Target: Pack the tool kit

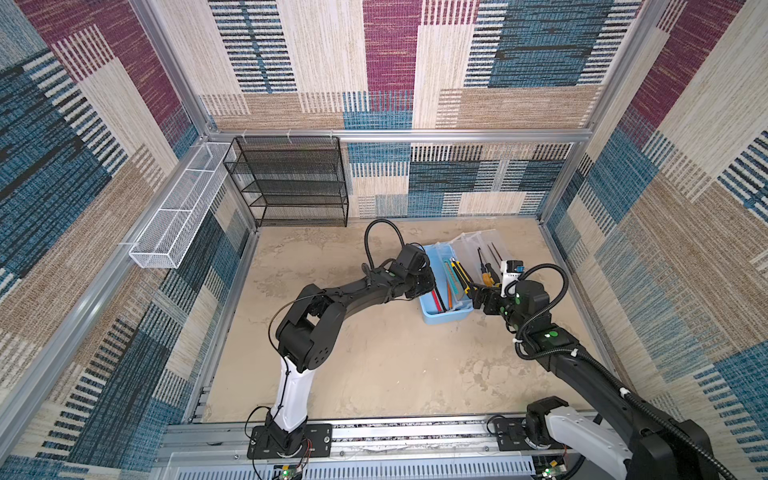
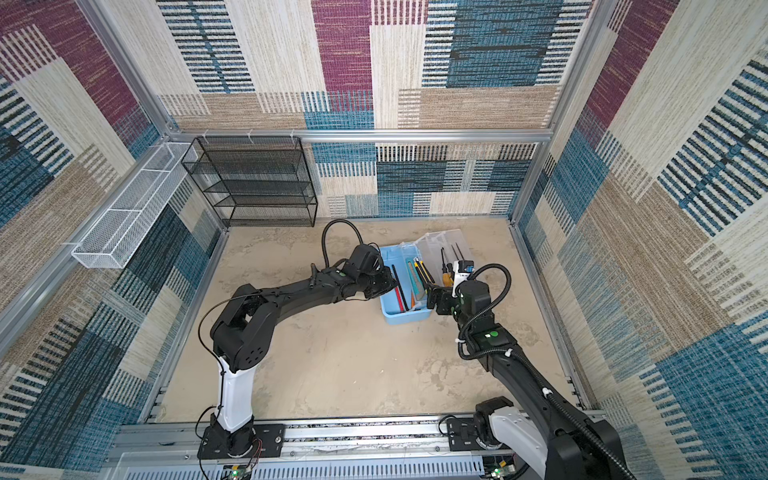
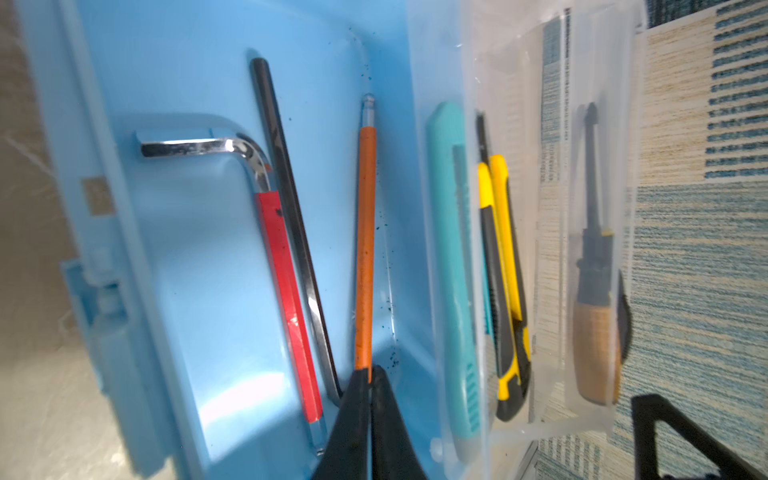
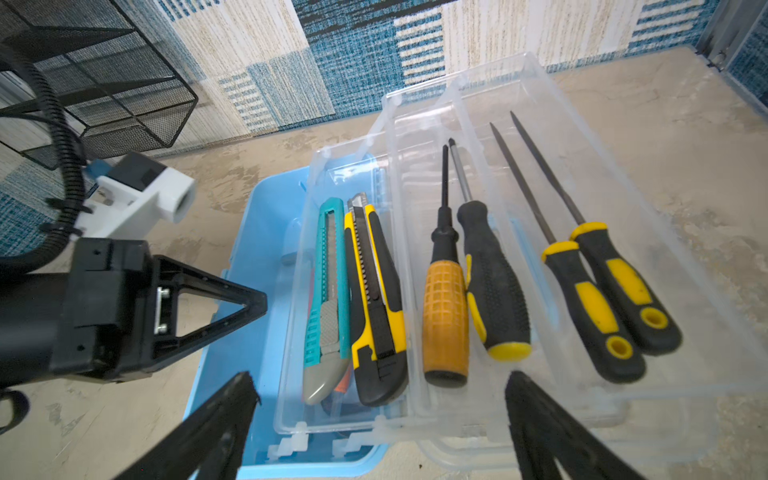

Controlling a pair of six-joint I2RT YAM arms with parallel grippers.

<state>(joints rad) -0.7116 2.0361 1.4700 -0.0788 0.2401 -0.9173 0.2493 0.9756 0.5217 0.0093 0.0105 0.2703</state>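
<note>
The light blue box (image 1: 446,316) (image 2: 405,318) stands open right of the table's middle. Inside lie a red-sleeved hex key (image 3: 286,291), a dark hex key (image 3: 286,187) and an orange-sleeved hex key (image 3: 365,249). My left gripper (image 3: 370,374) (image 1: 431,284) is nearly shut and empty above the box. The clear tray (image 4: 291,332) covers the box's right half and holds a teal utility knife (image 4: 328,282) and a yellow one (image 4: 374,291). Clear plastic beside it carries two screwdrivers (image 4: 444,316) and two thin yellow-handled tools (image 4: 590,307). My right gripper (image 4: 380,380) (image 1: 476,293) hangs open at the tray's near end.
A black mesh shelf rack (image 1: 291,183) stands against the back wall at the left. A white wire basket (image 1: 174,216) hangs on the left wall. Patterned walls close in the sandy table (image 1: 395,365) on three sides.
</note>
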